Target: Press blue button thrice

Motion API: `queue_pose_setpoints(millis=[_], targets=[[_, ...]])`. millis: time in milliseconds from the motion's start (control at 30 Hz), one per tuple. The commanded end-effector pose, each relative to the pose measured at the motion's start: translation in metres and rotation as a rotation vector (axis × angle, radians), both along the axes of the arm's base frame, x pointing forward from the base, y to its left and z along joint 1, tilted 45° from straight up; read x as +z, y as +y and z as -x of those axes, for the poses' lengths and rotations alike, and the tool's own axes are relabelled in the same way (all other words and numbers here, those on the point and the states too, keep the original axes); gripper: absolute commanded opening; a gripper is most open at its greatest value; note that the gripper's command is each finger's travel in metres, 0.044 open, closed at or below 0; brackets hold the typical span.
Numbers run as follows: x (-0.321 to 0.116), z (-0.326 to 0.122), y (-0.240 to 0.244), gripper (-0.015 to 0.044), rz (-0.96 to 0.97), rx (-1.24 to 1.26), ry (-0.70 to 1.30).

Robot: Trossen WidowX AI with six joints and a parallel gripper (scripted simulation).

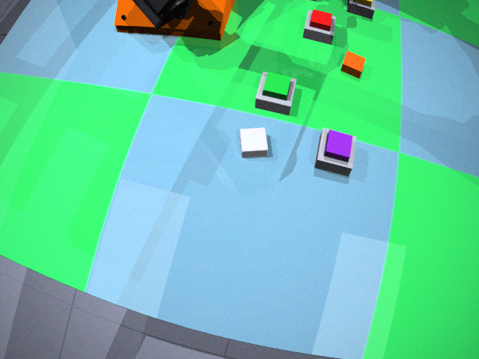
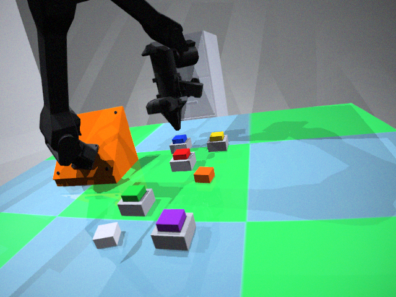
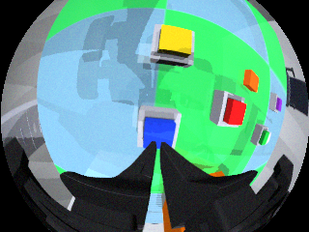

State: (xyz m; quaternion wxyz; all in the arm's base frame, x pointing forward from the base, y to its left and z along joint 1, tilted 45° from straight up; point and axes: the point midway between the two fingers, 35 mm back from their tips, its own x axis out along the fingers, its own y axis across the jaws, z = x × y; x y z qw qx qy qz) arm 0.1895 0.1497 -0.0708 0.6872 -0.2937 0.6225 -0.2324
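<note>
The blue button [image 2: 179,139] [image 3: 159,130] stands in a light grey housing near the back, its cap raised above the rim. My gripper [image 2: 177,129] [image 3: 157,145] is shut with nothing between the fingers and points down. Its tips are a little above the blue button in the exterior view, and in the wrist view they overlap the near edge of the blue cap. The top view does not show the gripper or the blue button.
The red button [image 1: 321,20] [image 2: 181,154] [image 3: 235,111] and yellow button [image 2: 216,136] [image 3: 175,40] stand close to the blue one. The orange block [image 1: 353,63] [image 2: 203,174], green button [image 1: 277,85] [image 2: 133,193], purple button [image 1: 339,144] [image 2: 171,219] and white block [image 1: 253,140] [image 2: 107,234] are farther off.
</note>
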Motion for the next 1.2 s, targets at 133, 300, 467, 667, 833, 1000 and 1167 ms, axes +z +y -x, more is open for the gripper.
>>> queue_pose_setpoints(millis=[133, 300, 467, 667, 833, 1000, 1167], targets=[[-0.009, -0.001, -0.011, 0.0020, 0.009, 0.002, 0.003], [-0.014, -0.002, -0.017, 0.0020, 0.009, 0.001, 0.002], [-0.019, -0.003, -0.022, 0.0020, 0.010, 0.001, 0.002], [-0.019, -0.003, -0.022, 0.0020, 0.010, 0.001, 0.002], [-0.019, -0.003, -0.022, 0.0020, 0.010, 0.001, 0.002], [-0.019, -0.003, -0.022, 0.0020, 0.010, 0.001, 0.002], [-0.002, 0.000, -0.004, 0.0020, 0.006, 0.001, 0.002]])
